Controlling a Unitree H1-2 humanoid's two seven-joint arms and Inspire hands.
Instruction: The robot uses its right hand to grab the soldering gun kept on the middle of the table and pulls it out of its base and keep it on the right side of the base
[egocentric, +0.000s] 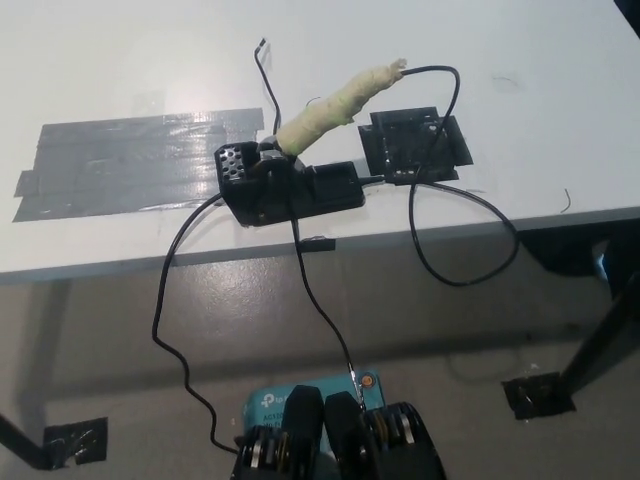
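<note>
The soldering gun has a handle wrapped in pale yellow-green tape. It stands tilted in its black base near the middle of the white table, close to the front edge, with the handle pointing up and to the right. Its black cable leaves the handle's end, loops right and hangs over the table's front edge. One of my hands shows at the bottom of the head view.
A black tape patch lies just right of the base. Grey tape strips cover the table's left part. More black cables drop from the base to the floor, beside a blue box. A dark table leg stands at the right.
</note>
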